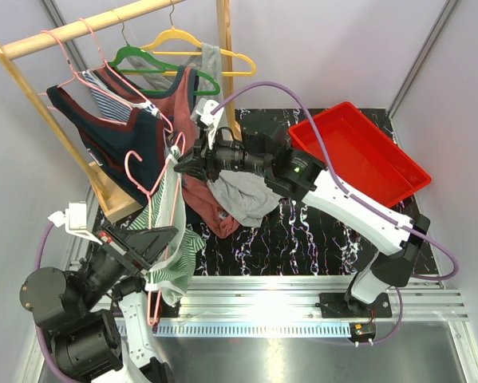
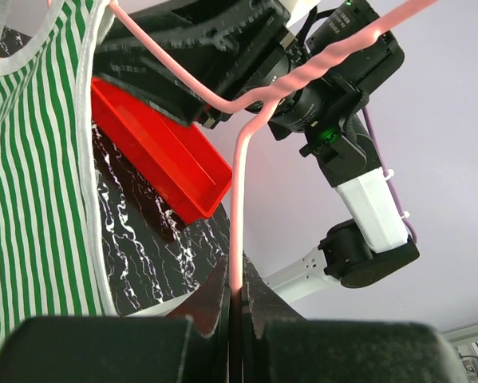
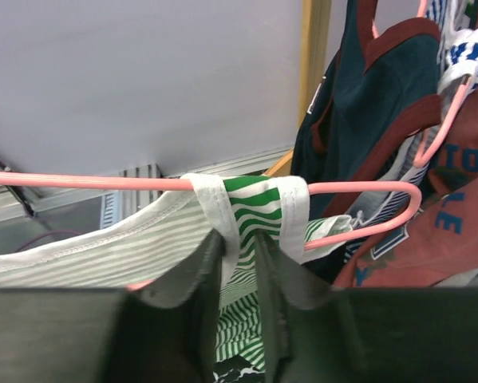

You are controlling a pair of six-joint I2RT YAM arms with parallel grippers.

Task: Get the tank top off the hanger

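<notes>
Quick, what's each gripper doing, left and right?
left gripper: closed on the pink hanger.
right gripper: closing on the strap of the striped tank top, where it loops over the hanger.

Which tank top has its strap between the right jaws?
The green-and-white striped tank top, on the pink hanger that the left jaws clamp; the navy one and maroon one hang on the rack.

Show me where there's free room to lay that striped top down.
Free: the floor of the red tray, and the marbled tabletop between the clothes heap and the right arm. Crowded: the left side, where rack, striped top and pink hanger bunch together.
</notes>
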